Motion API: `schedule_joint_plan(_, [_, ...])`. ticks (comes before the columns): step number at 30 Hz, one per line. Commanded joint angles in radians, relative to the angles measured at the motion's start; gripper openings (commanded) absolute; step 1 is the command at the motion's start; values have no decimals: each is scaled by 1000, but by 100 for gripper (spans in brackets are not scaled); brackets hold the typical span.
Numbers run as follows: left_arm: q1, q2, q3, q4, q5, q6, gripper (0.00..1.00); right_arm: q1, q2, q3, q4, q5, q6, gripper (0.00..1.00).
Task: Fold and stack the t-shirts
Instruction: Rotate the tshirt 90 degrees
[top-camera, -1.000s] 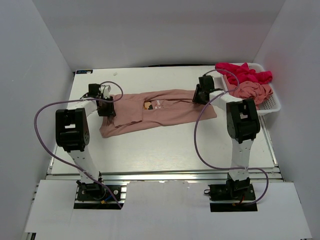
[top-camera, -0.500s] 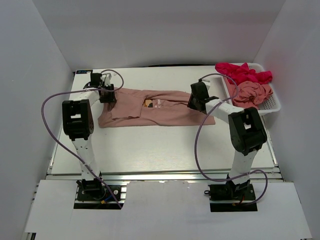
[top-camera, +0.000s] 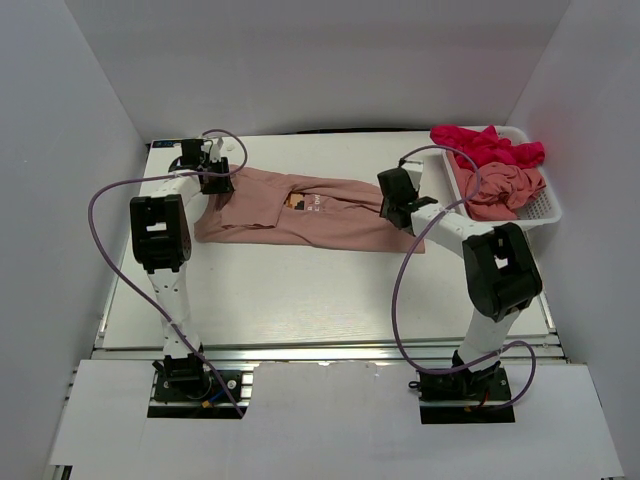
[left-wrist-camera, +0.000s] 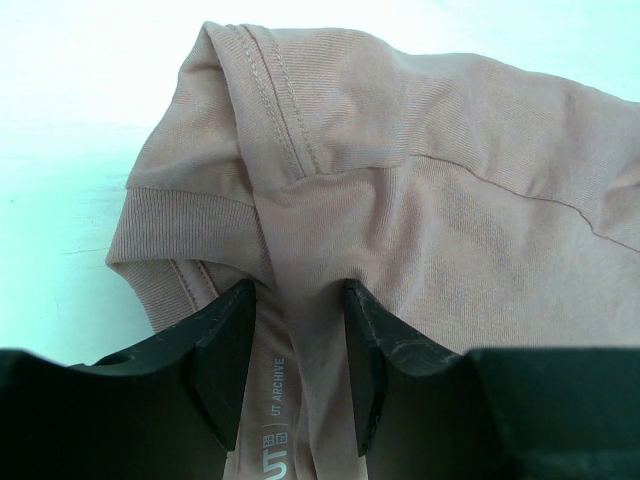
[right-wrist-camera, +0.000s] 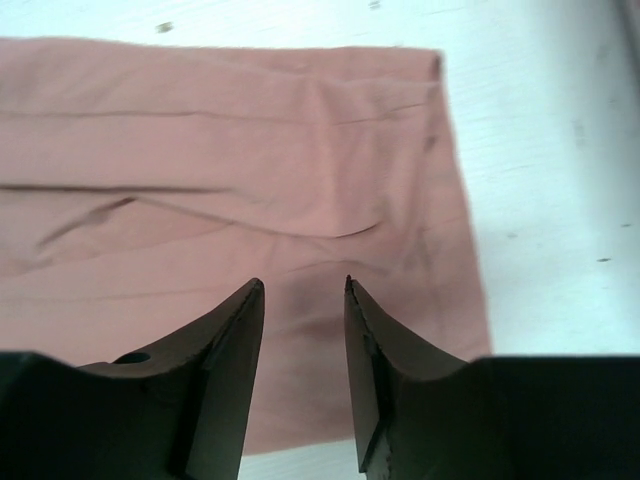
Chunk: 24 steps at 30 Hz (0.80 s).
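Note:
A dusty salmon-pink t-shirt with a small chest print lies stretched left to right across the table. My left gripper is at its left, collar end. In the left wrist view the jaws stand apart astride a raised fold of the shirt, with the neck label between them. My right gripper is over the shirt's right end. Its jaws stand apart just above the flat cloth. A magenta-red shirt and another salmon-pink one lie in the basket.
The white mesh basket stands at the back right, close to the right arm. White walls enclose the table on three sides. Purple cables loop off both arms. Bare white table lies in front of the shirt.
The left gripper moved toward the back and the shirt's left end went with it. The right gripper rose a little, and the shirt's right end shifted nearer.

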Motion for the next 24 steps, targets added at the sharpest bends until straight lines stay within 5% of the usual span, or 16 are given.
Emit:
schedule_joint_plan(1, [-2,-3,-19,-38,9,0,51,-38,20,11,0,96,-16,44])
schedule_joint_plan(11, [-2,-44,-22,-49,39,-13,51,-142,140,17,0,-157,65,46])
schedule_joint_plan(24, [-2,46,134,-88,-14,6,52,-78,115,-48,-39,-237,105,46])
